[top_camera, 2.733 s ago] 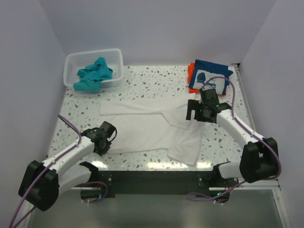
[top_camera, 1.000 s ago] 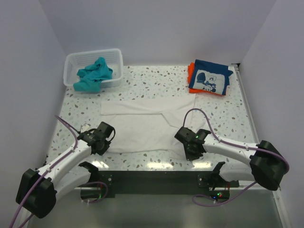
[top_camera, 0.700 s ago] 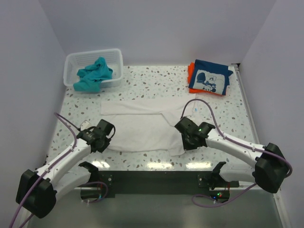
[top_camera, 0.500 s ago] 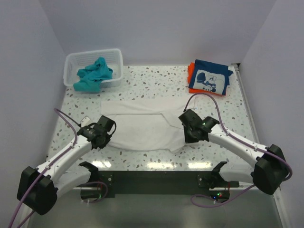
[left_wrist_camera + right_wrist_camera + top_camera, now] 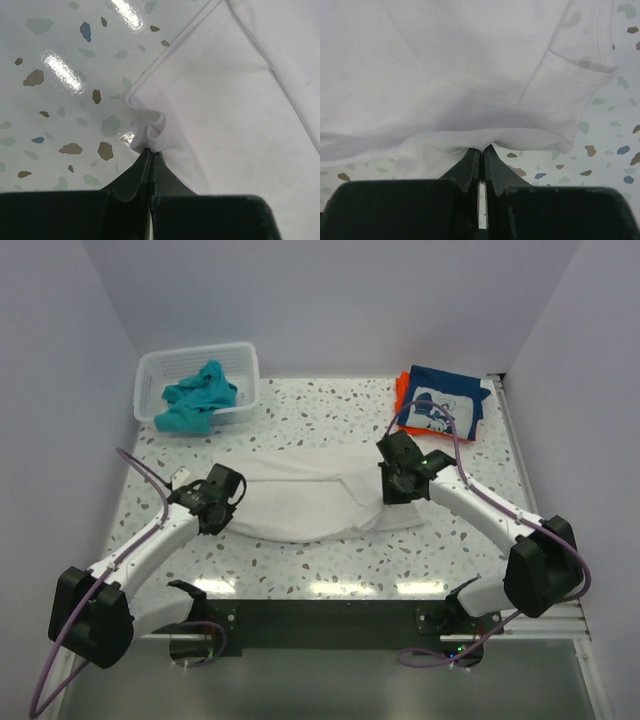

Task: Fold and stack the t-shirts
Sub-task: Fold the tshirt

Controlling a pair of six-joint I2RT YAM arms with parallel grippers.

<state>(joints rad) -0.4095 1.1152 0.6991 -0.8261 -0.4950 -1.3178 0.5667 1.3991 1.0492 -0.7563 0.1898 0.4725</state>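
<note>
White t-shirt (image 5: pixel 300 502) lies across the middle of the speckled table (image 5: pixel 330 410), with its near edge raised. At 10 o'clock a mesh basket (image 5: pixel 150 375) holds a crumpled teal shirt (image 5: pixel 200 395). At 1 o'clock a navy printed shirt (image 5: pixel 445 400) rests on an orange one (image 5: pixel 402 390), and the right arm's cable crosses it. The overhead view hides the fingertips. The wrist views show the left gripper (image 5: pixel 150 155) pinched tight on a bunched hem corner and the right gripper (image 5: pixel 481 150) clamped on a fold of the hem. Half a second earlier both grippers sat nearer 6 o'clock, and the shirt was spread wider front to back.
</note>
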